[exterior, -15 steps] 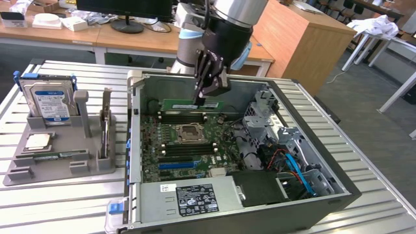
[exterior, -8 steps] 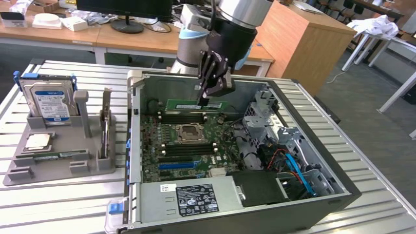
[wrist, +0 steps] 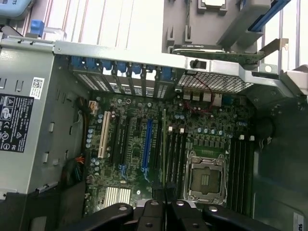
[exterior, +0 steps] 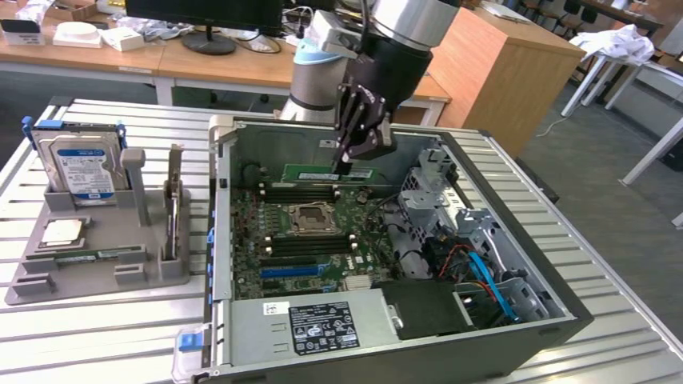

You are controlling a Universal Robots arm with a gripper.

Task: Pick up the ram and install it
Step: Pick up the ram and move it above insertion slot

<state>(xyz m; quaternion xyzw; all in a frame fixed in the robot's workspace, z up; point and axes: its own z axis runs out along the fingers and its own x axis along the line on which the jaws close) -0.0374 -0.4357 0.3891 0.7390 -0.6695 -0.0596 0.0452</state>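
**A:** Where is the ram?

**B:** The ram [exterior: 309, 172] hangs in the pincer [exterior: 347, 164], inside the open computer case [exterior: 565, 320], over the far part of the motherboard [exterior: 267, 264]. The pincer is narrowed right down onto it, pinching the upper long edge at about mid-length.

**A:** Why is it held on edge like that?

**B:** So the contact edge faces down toward the memory slots [exterior: 304, 192]. In the wrist view the ram [wrist: 164, 144] is a thin green line below the pincer [wrist: 163, 204]. It runs parallel to the dark slots [wrist: 176, 154] beside the empty processor socket [wrist: 206, 175]. I'd say a mid-length grip keeps the stick level.

**A:** Is it seated?

**B:** I can't tell whether it touches a slot. From the exterior view it looks just above the far bank.

**A:** And the grey holder on the exterior view's left?

**B:** That holder [exterior: 96, 272] sits on the bench [exterior: 96, 336], well apart from the case. It stands a hard drive [exterior: 83, 168] upright, probably so parts can be reached from above.
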